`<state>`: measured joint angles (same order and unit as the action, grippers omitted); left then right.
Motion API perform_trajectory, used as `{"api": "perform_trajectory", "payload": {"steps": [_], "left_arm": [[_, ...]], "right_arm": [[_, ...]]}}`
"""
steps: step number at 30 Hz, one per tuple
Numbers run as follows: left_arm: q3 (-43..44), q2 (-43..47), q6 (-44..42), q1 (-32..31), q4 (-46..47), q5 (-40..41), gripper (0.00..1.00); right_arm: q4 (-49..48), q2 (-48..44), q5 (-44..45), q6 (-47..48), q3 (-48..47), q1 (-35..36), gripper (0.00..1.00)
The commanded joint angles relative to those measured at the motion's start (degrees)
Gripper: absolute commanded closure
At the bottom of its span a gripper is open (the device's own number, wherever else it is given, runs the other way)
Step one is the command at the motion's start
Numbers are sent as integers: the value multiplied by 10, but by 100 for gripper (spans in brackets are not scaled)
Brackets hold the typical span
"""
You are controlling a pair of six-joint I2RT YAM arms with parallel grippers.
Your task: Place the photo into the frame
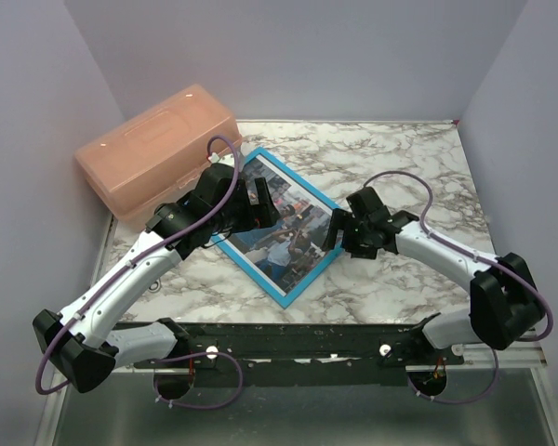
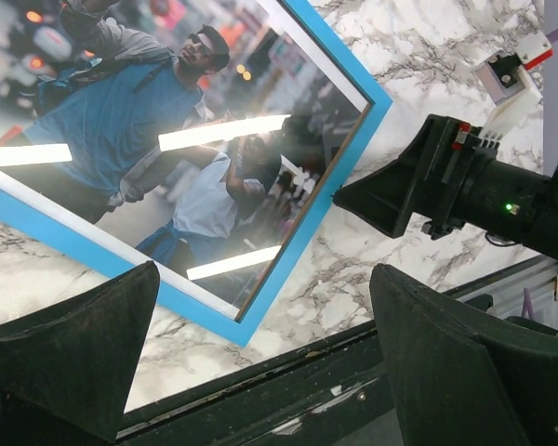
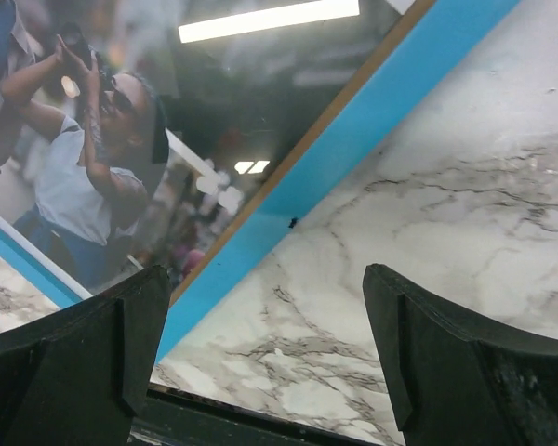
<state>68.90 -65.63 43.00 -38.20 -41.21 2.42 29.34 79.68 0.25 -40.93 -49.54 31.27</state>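
The blue frame point(image 1: 289, 295) lies flat and turned diagonally on the marble table. The photo point(image 1: 284, 230), a street scene with a man in a blue shirt, lies face up inside its border and reflects the ceiling lights. My left gripper point(image 1: 260, 200) hovers open over the frame's upper left part, holding nothing. In the left wrist view the photo point(image 2: 158, 130) and the frame's corner point(image 2: 242, 325) lie ahead of the spread left gripper point(image 2: 265, 279). My right gripper point(image 1: 338, 229) stands open at the frame's right edge point(image 3: 353, 149), over bare marble, and is empty point(image 3: 265, 279).
A translucent orange plastic box point(image 1: 158, 149) stands at the back left, close behind the left arm. Grey walls close in the table point(image 1: 409, 167) on three sides. A black rail point(image 1: 307, 339) runs along the near edge.
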Motion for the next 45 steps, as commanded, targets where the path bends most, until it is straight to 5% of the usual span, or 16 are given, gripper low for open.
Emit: {"api": "perform_trajectory", "payload": {"steps": [1,10,20,31,45], "left_arm": [[-4,16,-8,5,-5,12,2],[-4,6,-12,7,2,2,2],[-12,2,-8,6,12,-9,1],[-16,0,-16,7,7,-4,2],[-63,-25,-34,45,1,5,1]], "right_arm": [[-27,45,-53,-25,3,2,7],[-57,109,-51,-51,1,15,20],[-8,166,61,-37,-13,29,51],[52,153,130,-1,-37,29,98],[110,107,221,132,-55,-47,99]]}}
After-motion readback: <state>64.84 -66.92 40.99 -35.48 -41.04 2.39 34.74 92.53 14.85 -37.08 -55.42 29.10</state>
